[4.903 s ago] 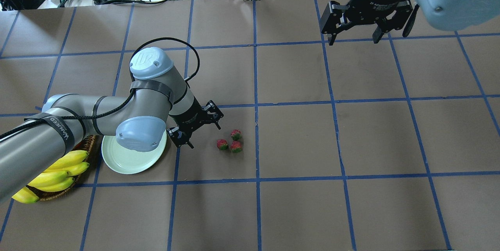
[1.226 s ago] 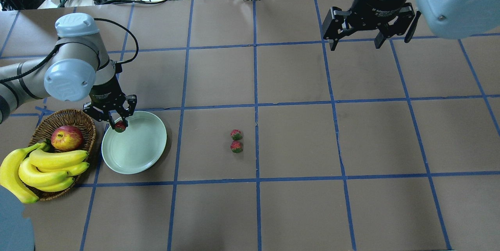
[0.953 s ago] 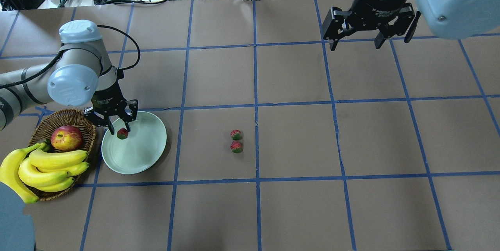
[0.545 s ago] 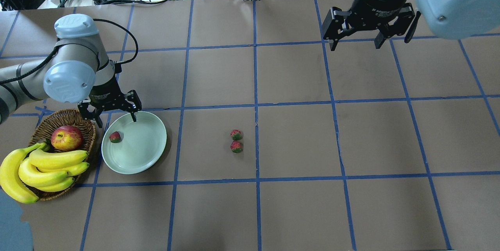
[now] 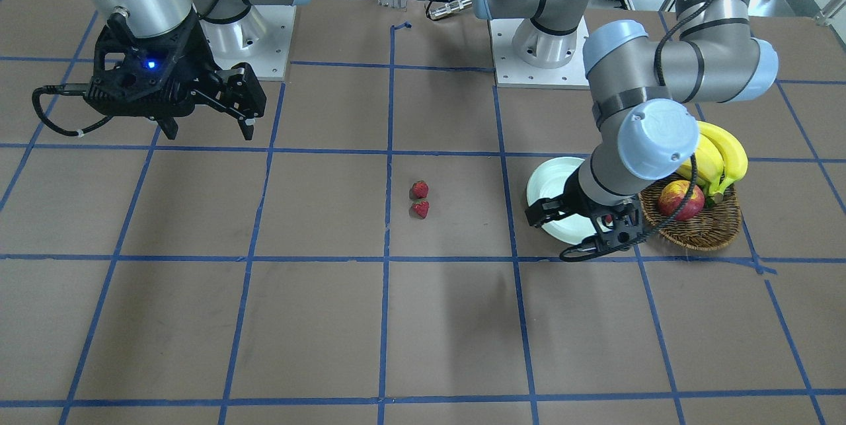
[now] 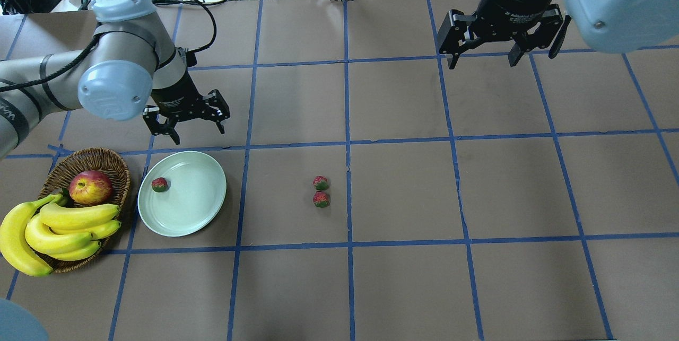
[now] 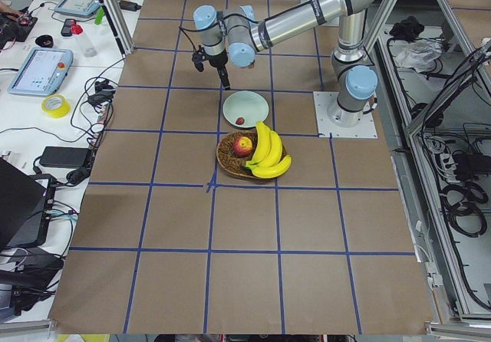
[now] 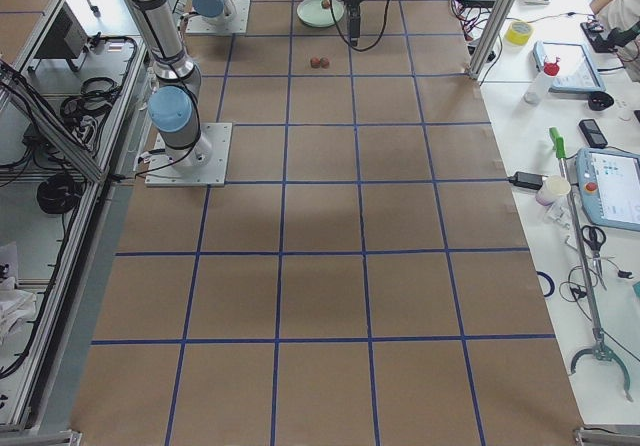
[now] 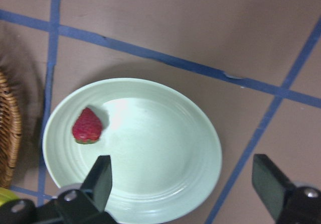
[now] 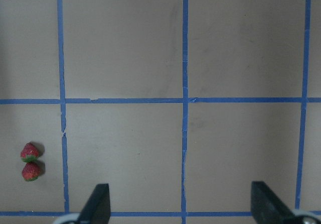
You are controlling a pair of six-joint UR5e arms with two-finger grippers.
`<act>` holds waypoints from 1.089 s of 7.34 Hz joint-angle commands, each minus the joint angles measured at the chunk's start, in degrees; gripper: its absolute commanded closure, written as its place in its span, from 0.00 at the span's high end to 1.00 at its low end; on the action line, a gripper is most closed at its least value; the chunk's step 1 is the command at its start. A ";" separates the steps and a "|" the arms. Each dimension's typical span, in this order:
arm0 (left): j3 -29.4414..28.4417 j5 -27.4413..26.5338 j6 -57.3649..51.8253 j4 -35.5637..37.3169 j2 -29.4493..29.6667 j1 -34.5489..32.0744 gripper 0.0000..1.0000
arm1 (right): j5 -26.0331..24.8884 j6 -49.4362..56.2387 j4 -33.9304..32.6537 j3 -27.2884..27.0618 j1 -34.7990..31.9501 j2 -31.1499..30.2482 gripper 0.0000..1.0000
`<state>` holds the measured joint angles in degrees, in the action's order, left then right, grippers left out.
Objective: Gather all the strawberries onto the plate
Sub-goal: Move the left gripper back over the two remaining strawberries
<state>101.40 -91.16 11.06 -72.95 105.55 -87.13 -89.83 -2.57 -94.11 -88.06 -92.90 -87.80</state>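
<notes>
strawberries (image 6: 159,184): one on the plate (image 6: 193,216), two on the table (image 6: 403,277).

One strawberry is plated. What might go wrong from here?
The two loose small red strawberries lie close together, so the open left gripper closing on one may knock the other away. The third strawberry sits near the rim of the round pale mint plate; a bump there might roll it out.

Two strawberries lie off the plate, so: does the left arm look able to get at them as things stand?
Probably yes. The left gripper hangs with jaws open and empty, and only bare table lies between it and the strawberries.
</notes>
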 commanded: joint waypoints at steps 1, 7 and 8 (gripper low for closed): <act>-0.15 3.67 2.11 0.26 0.79 -6.19 1.00 | 0.09 -0.06 0.07 0.00 0.00 0.00 1.00; 5.56 9.85 10.87 14.94 5.71 -14.03 1.00 | 0.00 -0.06 0.07 0.00 0.00 0.00 1.00; 6.00 10.64 12.04 14.94 6.32 -15.08 1.00 | 0.00 0.02 0.07 0.00 0.00 0.00 1.00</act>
<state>106.61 -81.33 20.81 -58.47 111.01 -100.97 -89.80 -2.62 -94.05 -88.07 -92.90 -87.80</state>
